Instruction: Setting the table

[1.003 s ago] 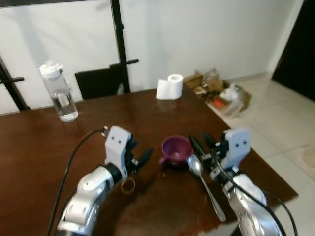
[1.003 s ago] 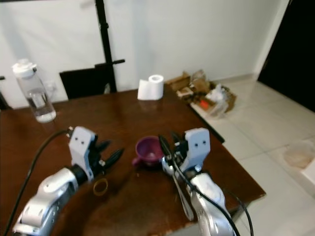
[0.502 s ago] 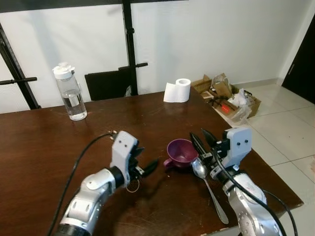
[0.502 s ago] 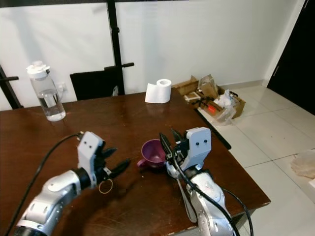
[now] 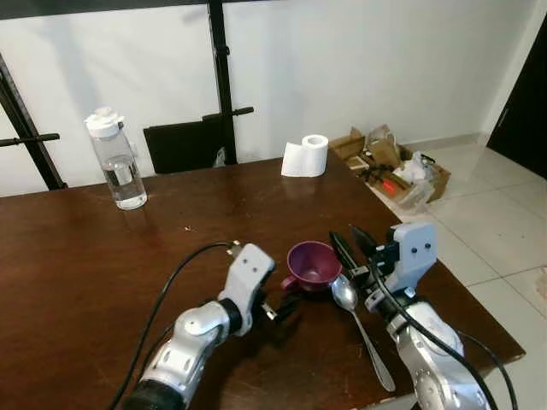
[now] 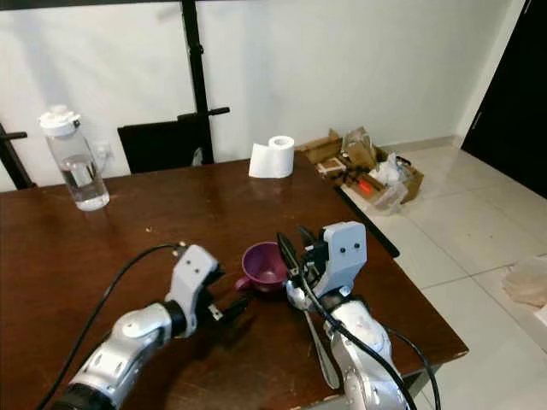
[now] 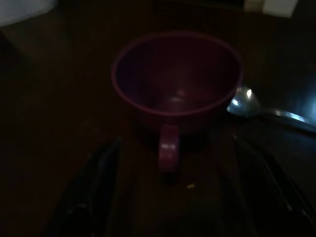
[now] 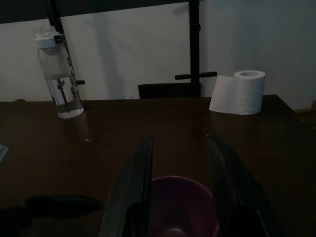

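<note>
A matt purple plastic cup (image 5: 312, 265) and shiny metal spoon (image 5: 359, 323) sit on glossy dark wood table (image 5: 77, 256).

This looks like a room in a home, used for eating. A dark brown polished wooden table (image 5: 102, 248) stands near a plain white wall (image 5: 359, 60), with a black chair back (image 5: 175, 147) pushed up to its far edge. The floor is pale glossy tile (image 5: 496, 222), and a cluttered open cardboard box (image 5: 389, 166) sits against the wall.

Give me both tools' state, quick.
Left tool: open, empty, facing the purple cup's handle.
Right tool: open, empty, just right of the cup.
</note>
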Available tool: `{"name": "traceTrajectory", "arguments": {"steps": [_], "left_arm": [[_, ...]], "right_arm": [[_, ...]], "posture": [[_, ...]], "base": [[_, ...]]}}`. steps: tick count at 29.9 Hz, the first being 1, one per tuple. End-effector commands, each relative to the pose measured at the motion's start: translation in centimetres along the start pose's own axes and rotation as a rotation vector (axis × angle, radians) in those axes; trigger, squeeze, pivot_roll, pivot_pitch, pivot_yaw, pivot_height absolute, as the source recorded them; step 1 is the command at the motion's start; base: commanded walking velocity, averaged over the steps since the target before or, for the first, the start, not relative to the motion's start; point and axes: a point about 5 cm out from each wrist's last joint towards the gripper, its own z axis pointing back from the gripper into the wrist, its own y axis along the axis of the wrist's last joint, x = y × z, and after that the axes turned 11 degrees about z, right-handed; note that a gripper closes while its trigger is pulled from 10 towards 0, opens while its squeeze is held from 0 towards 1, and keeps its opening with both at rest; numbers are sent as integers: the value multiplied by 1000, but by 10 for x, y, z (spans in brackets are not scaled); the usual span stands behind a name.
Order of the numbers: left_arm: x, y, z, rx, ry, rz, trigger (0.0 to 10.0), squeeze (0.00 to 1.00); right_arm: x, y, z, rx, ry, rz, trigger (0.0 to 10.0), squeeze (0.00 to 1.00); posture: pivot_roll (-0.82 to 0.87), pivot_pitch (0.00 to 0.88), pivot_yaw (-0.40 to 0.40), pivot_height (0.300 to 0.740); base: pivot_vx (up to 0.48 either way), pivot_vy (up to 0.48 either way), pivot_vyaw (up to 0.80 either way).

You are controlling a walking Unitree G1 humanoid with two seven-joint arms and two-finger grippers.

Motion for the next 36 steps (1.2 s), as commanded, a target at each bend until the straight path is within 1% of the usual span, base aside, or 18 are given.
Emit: {"name": "traceTrajectory", "arguments": {"steps": [1, 5, 7, 10, 17, 20, 21, 22, 24, 27, 28, 29, 30, 31, 33, 34, 35, 36], "left_arm": [[-3, -4, -2, -20, 15, -16, 10000, 0], [-5, 0, -12, -26, 23, -40, 10000, 0], [-5, 1, -14, -26, 28, -43, 10000, 0], [-10, 7, -19, -18, 62, -41, 10000, 0], [-13, 11, -26, -27, 54, -12, 10000, 0], [-13, 13, -27, -26, 52, -35, 10000, 0], [-13, 14, -28, -24, 49, -42, 9333, 0], [-13, 14, -28, -23, 47, -46, 8118, 0], [-13, 16, -29, -24, 38, -66, 7020, 0], [-12, 16, -30, -26, 28, -72, 6941, 0], [-11, 17, -30, -27, 13, -82, 6549, 0], [-11, 17, -31, -29, -3, -88, 5686, 0], [-10, 18, -31, -30, -16, -91, 4392, 0], [-10, 18, -31, -32, -26, -95, 4235, 0], [-9, 18, -31, -33, -32, -96, 4235, 0], [-9, 18, -32, -34, -38, -97, 2588, 0], [-9, 18, -32, -36, -45, -100, 1922, 0], [-9, 18, -32, -36, -45, -100, 1922, 0]], "right_arm": [[-4, -1, 2, -10, 9, -6, 10000, 0], [-4, 0, 4, -14, 9, -7, 10000, 0], [-4, 0, 4, -14, 9, -7, 10000, 0], [-4, 1, 5, -17, 9, -7, 10000, 0], [-5, 1, 6, -22, 11, -7, 10000, 0], [-6, 2, 6, -23, 12, -6, 10000, 0], [-6, 2, 7, -23, 11, -6, 10000, 0], [-6, 2, 7, -24, 11, -6, 10000, 0], [-5, 2, 7, -24, 10, -6, 10000, 0], [-5, 2, 7, -24, 10, -6, 10000, 0], [-5, 2, 6, -24, 10, -5, 10000, 0], [-5, 2, 6, -23, 11, -5, 10000, 0], [-5, 2, 6, -23, 11, -4, 10000, 0], [-5, 2, 6, -23, 11, -3, 10000, 0], [-5, 2, 6, -23, 12, -3, 10000, 0], [-5, 3, 6, -23, 12, -2, 10000, 0], [-5, 3, 6, -23, 12, -2, 10000, 0], [-5, 3, 6, -23, 12, -2, 10000, 0]], "posture": [[-90, 64, 99, 740], [-100, 75, 98, 740], [-101, 77, 99, 740], [-108, 82, 99, 740], [-116, 86, 99, 740], [-117, 86, 99, 740], [-119, 84, 102, 740], [-119, 84, 102, 740], [-119, 84, 102, 740], [-121, 81, 103, 740], [-121, 81, 103, 740], [-123, 78, 104, 740], [-124, 76, 105, 740], [-127, 73, 103, 740], [-127, 73, 103, 740], [-127, 73, 103, 740], [-127, 73, 103, 740], [-127, 73, 103, 740]], "base": [[0, 0, 0], [0, 0, 0], [0, 0, 0], [0, 0, 0], [0, 0, 0], [0, 0, 0], [0, 0, 0], [0, 0, 0], [0, 0, 0], [0, 0, 0], [0, 0, 0], [0, 0, 0], [0, 0, 0], [0, 0, 0], [0, 0, 0], [0, 0, 0], [0, 0, 0], [0, 0, 0]]}}
